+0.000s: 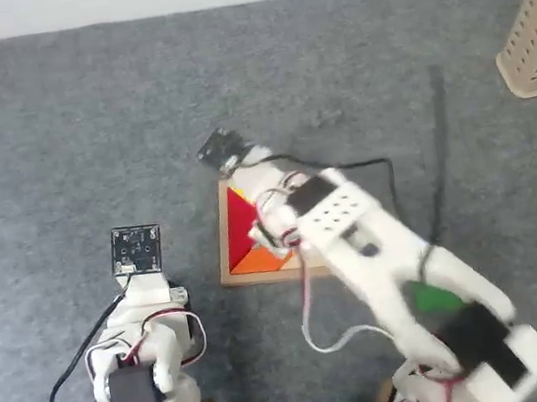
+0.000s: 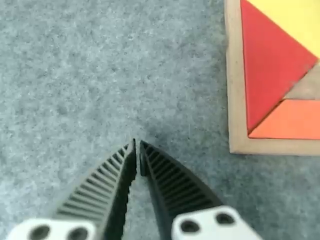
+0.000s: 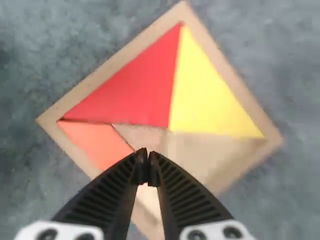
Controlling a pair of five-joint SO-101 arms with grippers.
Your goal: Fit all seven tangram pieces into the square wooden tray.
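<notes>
1. Wooden tray (image 3: 100, 77) lies flat on the grey mat (image 2: 100, 75), in front of the right arm, with three pieces seated in it: a red triangle (image 3: 137, 92) and a yellow triangle (image 3: 207, 100) meeting along one edge, and an orange piece (image 3: 95, 142) tucked into the corner beside the red one.
2. Bare wood (image 3: 200, 150) fills the rest of the tray floor, so by the task's count of seven you have four pieces to go.
3. Your right gripper (image 3: 147, 155) hangs over the tray with its jaws pressed together and nothing between them, tips above the line where the orange piece meets bare wood. Whether the tips touch the tray cannot be told.
4. Your left gripper (image 2: 138, 145) sits over the mat just beside the tray's rim, jaws drawn to a narrow slit, carrying nothing.
5. A green shape (image 1: 434, 295) shows by the right arm's lower link. It may be a loose piece, but it is too hidden to say.
6. A slotted basket (image 1: 536, 29) stands well apart at the far edge.
7. Judged from this, you are between placements. The next move calls for lifting the right gripper off the tray, opening it, and finding a loose piece that fits the open half.
</notes>
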